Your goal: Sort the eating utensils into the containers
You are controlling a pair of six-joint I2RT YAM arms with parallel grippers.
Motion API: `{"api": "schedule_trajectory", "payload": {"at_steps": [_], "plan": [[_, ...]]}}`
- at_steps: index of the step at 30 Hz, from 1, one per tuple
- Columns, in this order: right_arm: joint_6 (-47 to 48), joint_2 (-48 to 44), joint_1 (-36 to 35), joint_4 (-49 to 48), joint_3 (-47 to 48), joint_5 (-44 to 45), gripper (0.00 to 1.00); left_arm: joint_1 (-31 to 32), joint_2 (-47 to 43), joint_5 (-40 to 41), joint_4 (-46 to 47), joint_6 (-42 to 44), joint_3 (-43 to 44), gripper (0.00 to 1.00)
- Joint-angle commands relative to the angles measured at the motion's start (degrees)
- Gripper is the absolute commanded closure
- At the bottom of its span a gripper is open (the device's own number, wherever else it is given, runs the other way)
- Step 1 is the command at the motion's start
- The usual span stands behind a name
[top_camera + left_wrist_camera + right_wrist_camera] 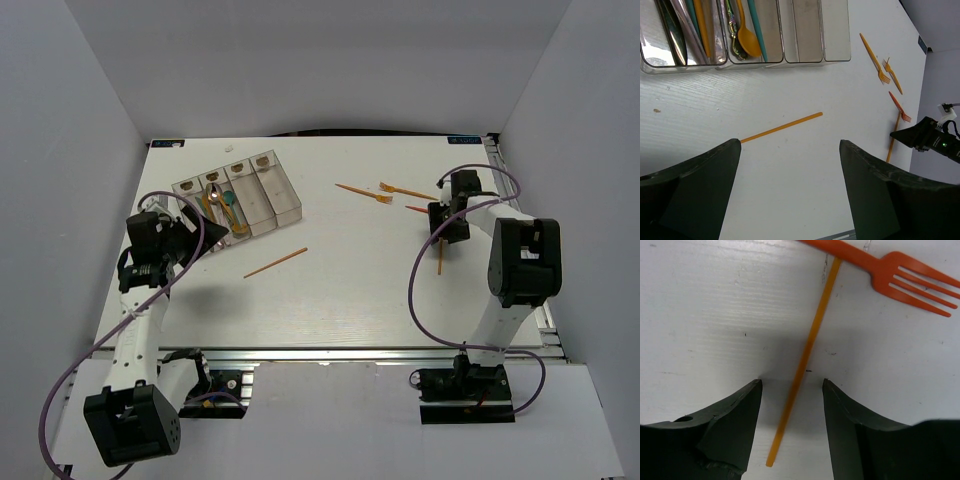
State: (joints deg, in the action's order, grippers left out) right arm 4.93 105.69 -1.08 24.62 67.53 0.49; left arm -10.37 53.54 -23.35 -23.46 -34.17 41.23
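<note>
The containers, four joined clear bins, stand at the back left; in the left wrist view the two left bins hold several utensils, among them a yellow spoon, and the two right bins look empty. My left gripper is open and empty, just in front of the bins, above an orange chopstick. My right gripper is open, low over the table, its fingers either side of a second orange chopstick. An orange fork lies across that chopstick's far end.
Two more orange forks lie on the white table left of and beyond the right gripper; they also show in the left wrist view. The table is boxed in by grey walls at the back and sides.
</note>
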Motion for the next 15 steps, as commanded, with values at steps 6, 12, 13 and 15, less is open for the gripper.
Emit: {"api": "schedule_trajectory", "payload": {"at_steps": [6, 12, 13, 15], "plan": [[-0.4, 0.6, 0.4, -2.8, -3.3, 0.1, 0.57, 0.0, -2.5, -2.7, 2.5, -2.0, 0.3, 0.09], [0.2, 1.2, 0.5, -2.1, -4.8, -1.9, 0.84, -0.1, -3.5, -3.9, 3.7, -2.8, -0.9, 0.09], [0.3, 1.0, 0.5, -1.8, -4.9, -2.0, 0.88, -0.1, -3.9, -3.9, 3.7, -2.8, -1.0, 0.09], [0.8, 0.7, 0.5, -1.4, -5.1, -2.5, 0.99, 0.0, -4.2, -4.0, 3.7, -2.8, -1.1, 0.09]]}}
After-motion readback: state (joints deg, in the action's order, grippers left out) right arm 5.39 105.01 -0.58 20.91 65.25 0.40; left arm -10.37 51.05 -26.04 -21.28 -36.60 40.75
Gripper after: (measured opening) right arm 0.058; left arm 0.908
